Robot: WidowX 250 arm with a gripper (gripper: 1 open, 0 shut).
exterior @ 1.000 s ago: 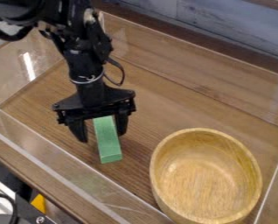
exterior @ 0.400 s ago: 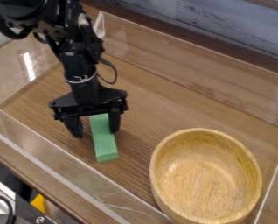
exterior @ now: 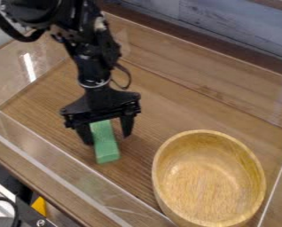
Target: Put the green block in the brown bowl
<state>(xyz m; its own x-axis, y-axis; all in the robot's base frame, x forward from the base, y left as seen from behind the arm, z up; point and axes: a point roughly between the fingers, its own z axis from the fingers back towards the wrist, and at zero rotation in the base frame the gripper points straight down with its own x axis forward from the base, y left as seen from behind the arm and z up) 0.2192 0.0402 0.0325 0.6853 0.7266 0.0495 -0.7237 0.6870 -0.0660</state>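
The green block (exterior: 105, 144) lies flat on the wooden table, a long bright green bar pointing towards the front. My gripper (exterior: 105, 130) is down over its far end, open, with one black finger (exterior: 81, 135) left of the bar and the other on its right. Whether the fingers touch the block cannot be told. The brown bowl (exterior: 210, 180) sits at the front right, wide, shallow, light wood, with nothing inside it. A hand's width of table separates block and bowl.
Clear plastic walls (exterior: 60, 182) ring the table, with a low front edge close to the block. The black arm (exterior: 78, 40) rises to the upper left. A grey panel (exterior: 226, 22) lines the back.
The gripper shifted left and then back to the right, staying open astride the block's far end. The block's upper end swung slightly with it. The bowl has not moved.
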